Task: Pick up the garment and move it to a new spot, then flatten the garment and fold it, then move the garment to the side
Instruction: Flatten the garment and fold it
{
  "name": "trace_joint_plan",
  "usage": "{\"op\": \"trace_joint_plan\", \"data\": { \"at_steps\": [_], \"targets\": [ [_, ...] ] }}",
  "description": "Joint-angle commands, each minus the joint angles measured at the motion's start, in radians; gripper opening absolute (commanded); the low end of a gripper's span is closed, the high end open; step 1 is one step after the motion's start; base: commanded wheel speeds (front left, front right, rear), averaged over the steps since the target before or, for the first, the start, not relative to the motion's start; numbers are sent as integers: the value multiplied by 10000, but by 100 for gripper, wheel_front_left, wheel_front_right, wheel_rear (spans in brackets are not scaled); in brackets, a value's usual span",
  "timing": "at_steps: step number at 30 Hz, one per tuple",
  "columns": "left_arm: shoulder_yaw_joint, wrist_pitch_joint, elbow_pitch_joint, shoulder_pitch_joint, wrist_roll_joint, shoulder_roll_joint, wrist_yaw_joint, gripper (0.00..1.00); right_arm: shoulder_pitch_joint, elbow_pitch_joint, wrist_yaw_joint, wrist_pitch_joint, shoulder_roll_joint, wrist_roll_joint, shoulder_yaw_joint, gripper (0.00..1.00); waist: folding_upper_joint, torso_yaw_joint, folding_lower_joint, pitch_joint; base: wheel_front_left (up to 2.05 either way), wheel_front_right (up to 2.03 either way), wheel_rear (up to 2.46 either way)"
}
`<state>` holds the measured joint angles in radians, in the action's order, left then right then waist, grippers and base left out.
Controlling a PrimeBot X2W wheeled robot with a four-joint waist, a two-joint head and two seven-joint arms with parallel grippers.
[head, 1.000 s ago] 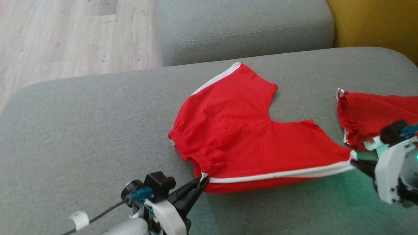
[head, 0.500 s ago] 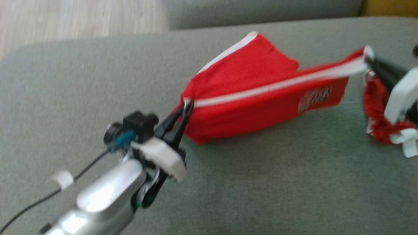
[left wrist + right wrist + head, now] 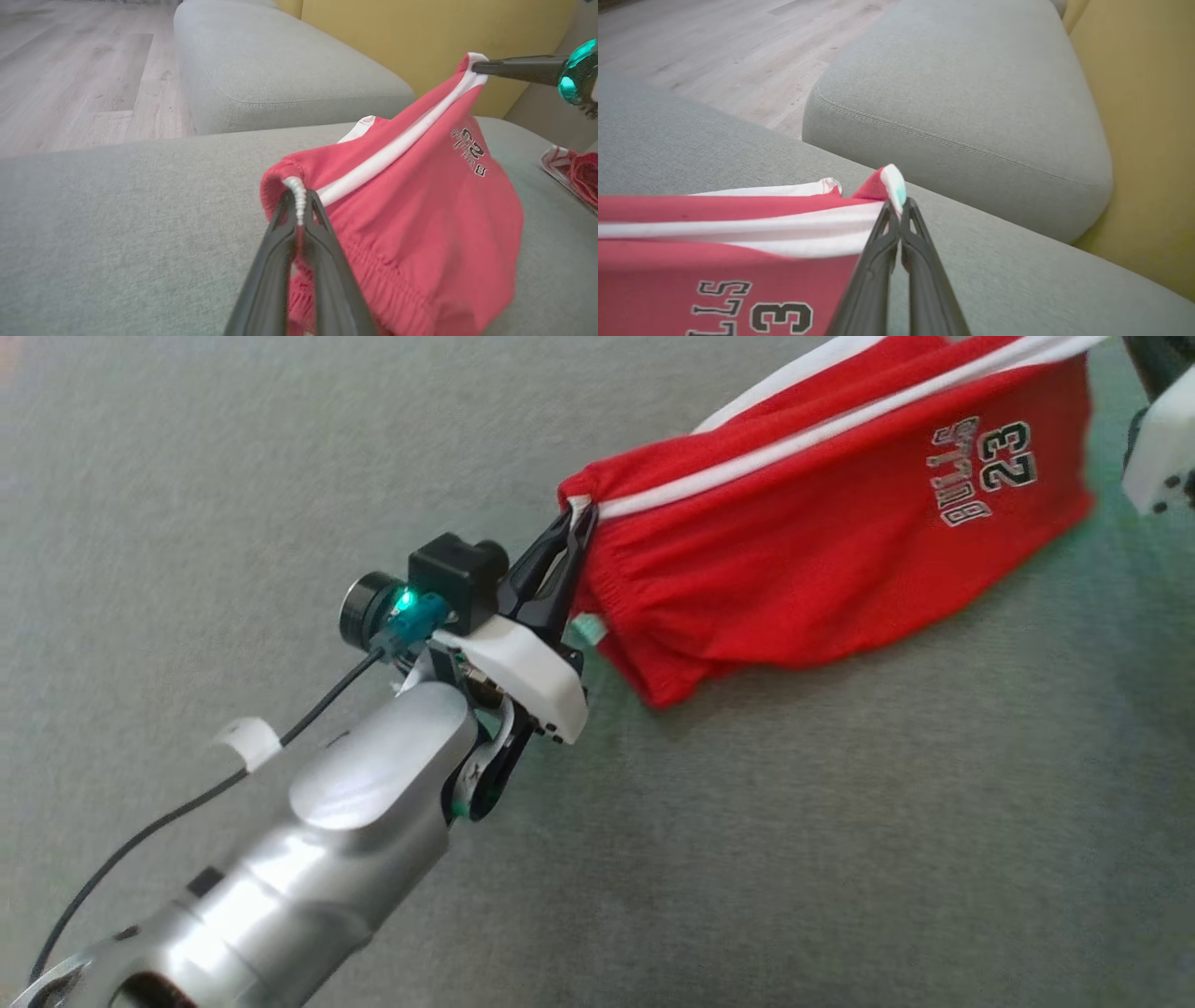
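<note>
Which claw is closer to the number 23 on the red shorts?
Right. The right claw pinches the shorts' corner beside the 23; the left claw grips the far waistband end.

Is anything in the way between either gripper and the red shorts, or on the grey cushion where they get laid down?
Nothing visible between them: the left gripper and right gripper are each shut on the red white-striped fabric shorts. On the grey sofa cushion below, one thing lies: a second red garment, off to the right.

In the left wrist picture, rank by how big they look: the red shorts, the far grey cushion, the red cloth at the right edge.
Largest: red shorts, helped by nearness.
Then: far grey cushion.
Smallest: red cloth.
</note>
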<state>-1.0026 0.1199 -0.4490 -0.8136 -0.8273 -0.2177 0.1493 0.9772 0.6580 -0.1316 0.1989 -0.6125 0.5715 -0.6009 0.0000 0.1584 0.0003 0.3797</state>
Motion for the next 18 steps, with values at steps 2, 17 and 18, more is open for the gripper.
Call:
{"op": "trace_joint_plan", "data": {
  "at_steps": [2,17,18],
  "targets": [
    [404,232,-59,-507,54,-40,-77,0,394,156,9,-235,-37,-130,-135,0,0,538,-3,522,0,0,0],
    [315,735,-985,-920,74,758,-340,85,1899,2339,9,-1529,263,-373,-791,100,0,1045,-3,979,0,0,0],
    [320,762,-1046,-947,101,757,-304,100,1988,2475,9,-1727,333,-407,-752,100,0,1023,-3,963,0,0,0]
  ]
}}
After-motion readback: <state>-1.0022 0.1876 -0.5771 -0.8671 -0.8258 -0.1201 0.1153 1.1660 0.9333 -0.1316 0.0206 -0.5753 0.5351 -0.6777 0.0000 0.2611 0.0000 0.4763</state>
